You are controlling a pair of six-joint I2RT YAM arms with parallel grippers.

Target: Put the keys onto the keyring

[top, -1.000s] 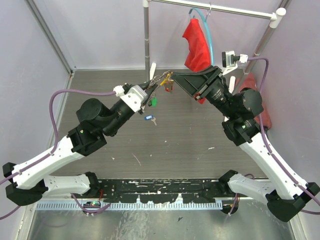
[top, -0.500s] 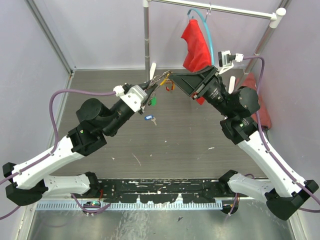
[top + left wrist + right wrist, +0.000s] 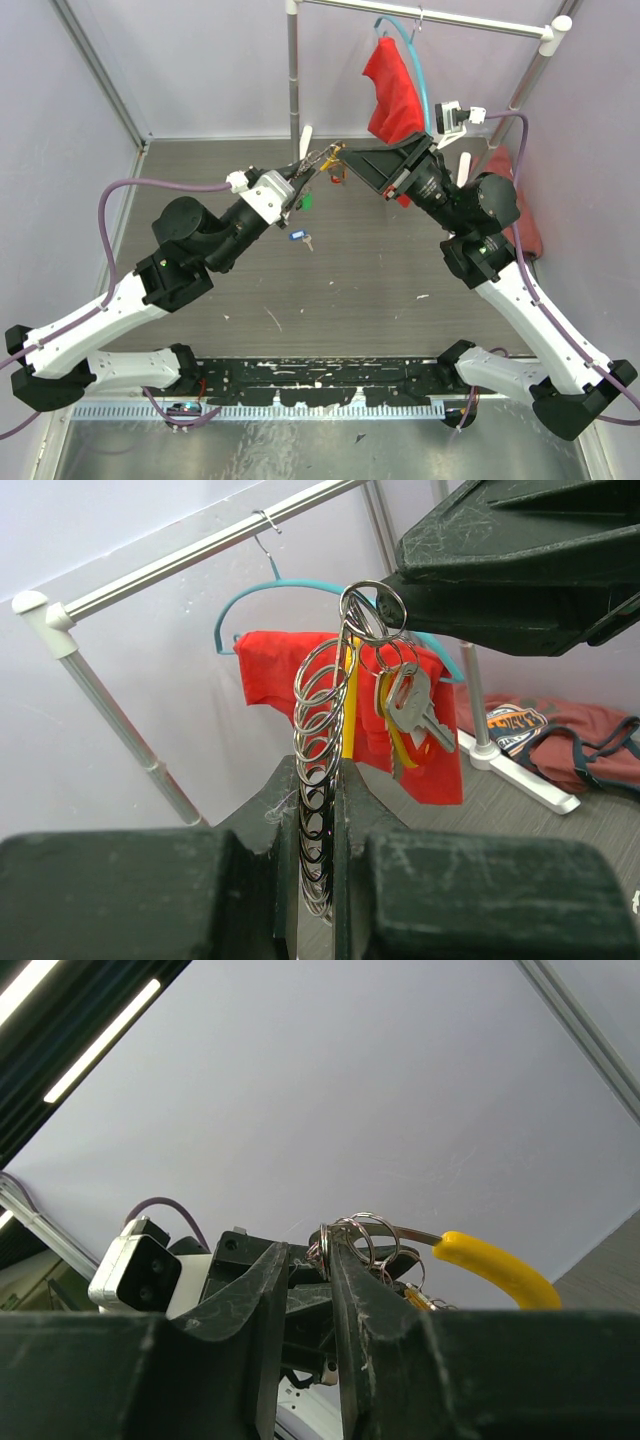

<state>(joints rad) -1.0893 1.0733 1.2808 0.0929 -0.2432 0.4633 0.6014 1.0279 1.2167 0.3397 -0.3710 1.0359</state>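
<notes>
The left claw (image 3: 318,805) is closed on the keyring (image 3: 316,710). The grey coils are clamped edge-on between its two fingers and stand upright above them. The keyring is held in the air over the far half of the tabletop (image 3: 380,280), between the two arms. Its yellow-orange section (image 3: 495,1265) is seen beside the coils. Several keys (image 3: 408,705) hang from small rings (image 3: 373,610) at the top of the keyring. The right claw (image 3: 323,1250) is set to a slim gap, with its tips at those small rings. No ring is pinched yet. A green-tagged key (image 3: 306,201) hangs below the left claw. A blue-tagged key (image 3: 297,236) lies apart on the tabletop.
</notes>
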